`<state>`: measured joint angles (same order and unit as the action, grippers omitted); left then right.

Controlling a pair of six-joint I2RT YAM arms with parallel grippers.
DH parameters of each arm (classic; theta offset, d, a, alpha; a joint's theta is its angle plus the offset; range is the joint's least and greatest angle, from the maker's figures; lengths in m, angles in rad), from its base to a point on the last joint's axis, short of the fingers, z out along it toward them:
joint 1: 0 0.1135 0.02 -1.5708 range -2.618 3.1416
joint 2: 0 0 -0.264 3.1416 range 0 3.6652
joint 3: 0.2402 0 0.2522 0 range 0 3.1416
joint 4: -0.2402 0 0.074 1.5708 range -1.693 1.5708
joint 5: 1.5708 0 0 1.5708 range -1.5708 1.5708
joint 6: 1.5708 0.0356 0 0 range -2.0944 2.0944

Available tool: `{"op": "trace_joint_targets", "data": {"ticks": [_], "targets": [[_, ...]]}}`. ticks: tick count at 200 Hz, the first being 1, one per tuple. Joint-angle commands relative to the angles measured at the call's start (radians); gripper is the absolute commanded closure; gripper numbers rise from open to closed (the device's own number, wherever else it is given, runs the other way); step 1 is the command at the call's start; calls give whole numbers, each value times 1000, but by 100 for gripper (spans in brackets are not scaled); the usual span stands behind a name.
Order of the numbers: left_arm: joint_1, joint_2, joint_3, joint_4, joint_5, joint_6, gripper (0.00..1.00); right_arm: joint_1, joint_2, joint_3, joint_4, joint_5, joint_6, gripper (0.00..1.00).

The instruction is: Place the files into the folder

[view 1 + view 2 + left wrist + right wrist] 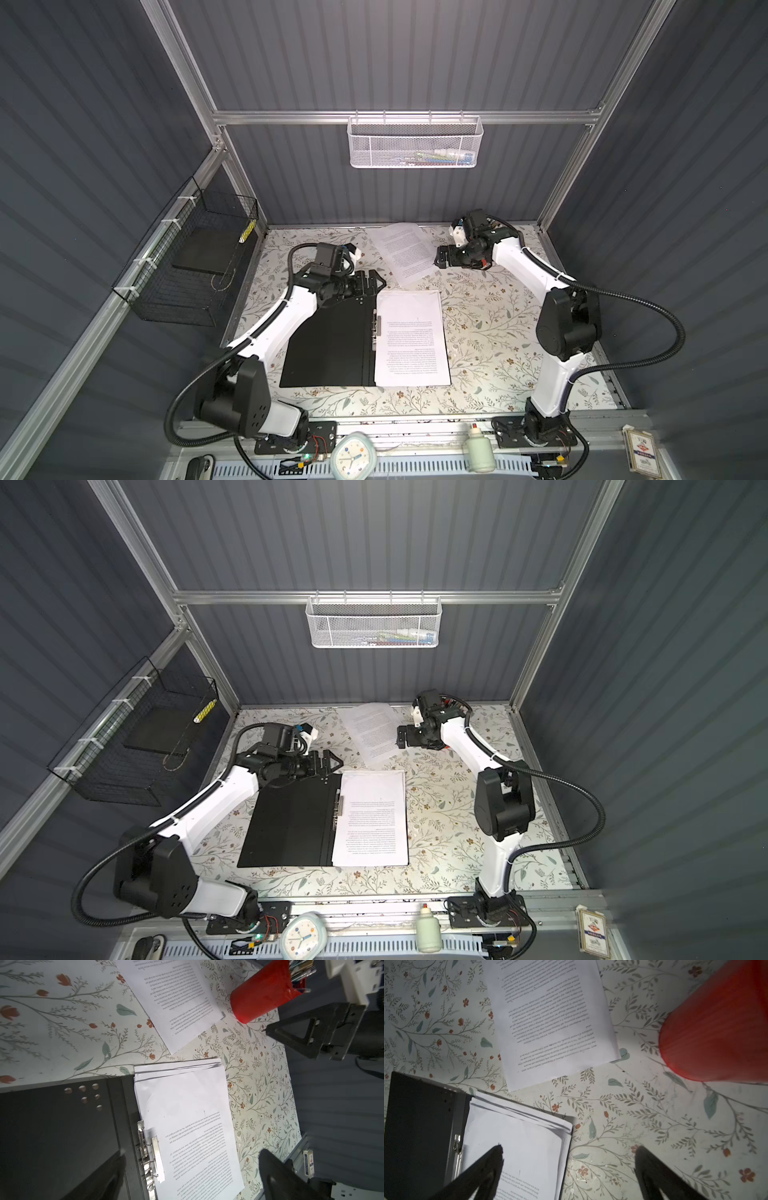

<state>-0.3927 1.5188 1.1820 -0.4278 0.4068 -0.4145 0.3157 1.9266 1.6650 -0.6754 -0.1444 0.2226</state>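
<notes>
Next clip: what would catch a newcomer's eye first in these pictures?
An open folder with black inside covers lies mid-table on the floral cloth, a stack of white printed sheets on its half nearer the right arm. Behind it one loose white printed sheet lies askew, outside the folder, the open right gripper beside it. A red ribbed cup stands near that sheet.

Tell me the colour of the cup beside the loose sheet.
The cup is red, clearest in the left wrist view.
</notes>
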Motion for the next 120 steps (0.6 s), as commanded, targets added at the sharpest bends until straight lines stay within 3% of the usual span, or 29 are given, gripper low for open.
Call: {"op": "trace_joint_targets", "data": {"ticks": [1, 22, 68, 120], "targets": [[-59, 153, 145, 24, -14, -44, 0, -28, 23, 25, 22, 36, 54, 1], [-82, 335, 297, 46, -13, -92, 0, -55, 51, 33, 56, -31, 83, 1], [-103, 689, 630, 60, 16, -130, 0, -56, 113, 69, 71, -14, 97, 1], [-107, 914, 873, 40, 24, -165, 0, -89, 205, 125, 98, -104, 144, 1]]}}
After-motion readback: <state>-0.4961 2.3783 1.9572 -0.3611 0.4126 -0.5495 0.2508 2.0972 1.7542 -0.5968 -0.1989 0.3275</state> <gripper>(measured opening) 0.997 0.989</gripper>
